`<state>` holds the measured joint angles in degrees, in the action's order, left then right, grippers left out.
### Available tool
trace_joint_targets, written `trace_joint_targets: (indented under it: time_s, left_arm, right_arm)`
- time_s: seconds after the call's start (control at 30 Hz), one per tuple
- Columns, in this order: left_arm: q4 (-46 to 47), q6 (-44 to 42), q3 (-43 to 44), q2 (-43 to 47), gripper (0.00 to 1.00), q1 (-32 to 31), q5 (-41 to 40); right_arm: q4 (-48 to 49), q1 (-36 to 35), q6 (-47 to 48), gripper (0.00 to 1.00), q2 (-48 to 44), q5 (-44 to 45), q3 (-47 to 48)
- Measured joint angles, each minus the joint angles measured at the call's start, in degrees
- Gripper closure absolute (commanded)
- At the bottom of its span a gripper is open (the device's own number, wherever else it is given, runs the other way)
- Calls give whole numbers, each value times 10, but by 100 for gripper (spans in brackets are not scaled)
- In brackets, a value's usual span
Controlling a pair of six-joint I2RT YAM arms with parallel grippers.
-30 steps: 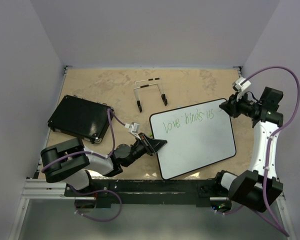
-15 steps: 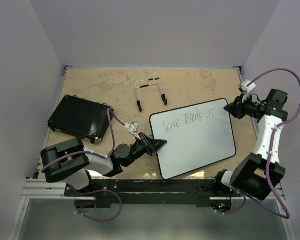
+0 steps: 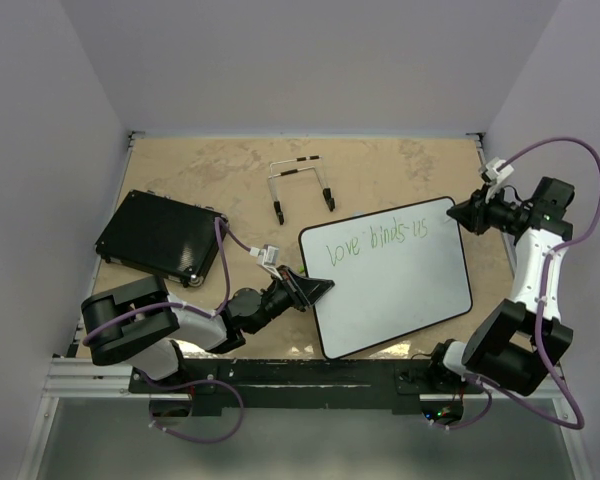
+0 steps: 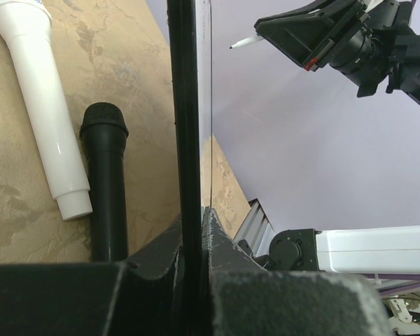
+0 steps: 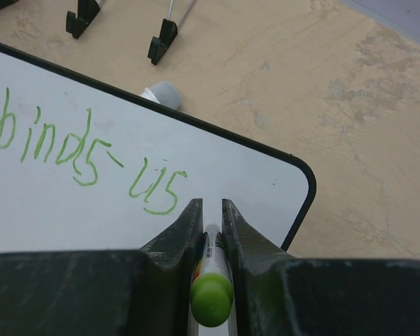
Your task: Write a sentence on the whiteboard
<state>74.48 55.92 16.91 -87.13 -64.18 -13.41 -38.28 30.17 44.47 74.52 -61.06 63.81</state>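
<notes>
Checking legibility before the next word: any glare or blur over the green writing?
Right wrist: the sentence crisp, only the marker cap nearby soft. Top external: the whiteboard evenly lit, no glare, writing small but readable. Left wrist: board seen edge-on, no writing visible.

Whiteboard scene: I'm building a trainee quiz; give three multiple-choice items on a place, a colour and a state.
1. In the top view, the black pad lies A. left of the whiteboard B. on it C. right of it.
2. The sentence is written in A. red B. green C. blue.
3. The right tool is A. open B. shut on the marker C. shut on nothing.
Answers: 1 A: the top view shows it there. 2 B: the strokes are green. 3 B: it clamps the barrel.
</notes>
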Motion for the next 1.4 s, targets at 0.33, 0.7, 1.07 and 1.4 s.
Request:
trace_joint_targets:
  time_s: [0.33,0.7,1.07,1.4]
  left_arm:
    - [0,0,0,0,100,0,0]
    - [0,0,0,0,100,0,2]
    - [0,2,0,-1,100,2,2]
    - [-3,10,0,-1,100,4,0]
  right_arm:
    - [82,-11,-66,100,19,1,-27]
    - [165,-34,-135,100,20,32,-52]
    - [202,-57,-166,100,20,37,-57]
    - [158,-63,-126,100,25,34,-55]
